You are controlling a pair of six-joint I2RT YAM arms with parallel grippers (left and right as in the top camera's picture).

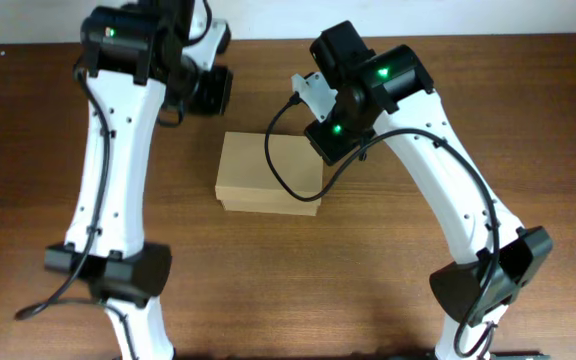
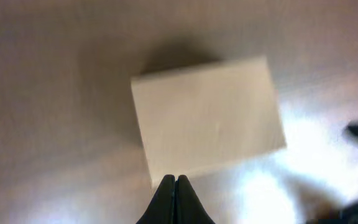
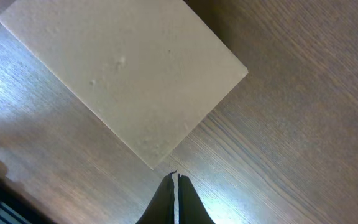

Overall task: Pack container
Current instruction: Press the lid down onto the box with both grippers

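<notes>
The container (image 1: 268,173) is a plain tan cardboard box with its lid down, lying flat on the wooden table at the centre. It also shows in the left wrist view (image 2: 207,118), blurred, and in the right wrist view (image 3: 123,74). My left gripper (image 2: 175,180) is shut and empty, held above the table just off the box's edge. My right gripper (image 3: 174,178) is shut and empty, held above the table just off a corner of the box. In the overhead view both grippers are hidden under the wrists.
The left arm (image 1: 118,150) stands left of the box and the right arm (image 1: 448,190) stands right of it. A black cable (image 1: 288,185) from the right arm loops over the box's right side. The table's far edge (image 1: 268,42) meets a white wall.
</notes>
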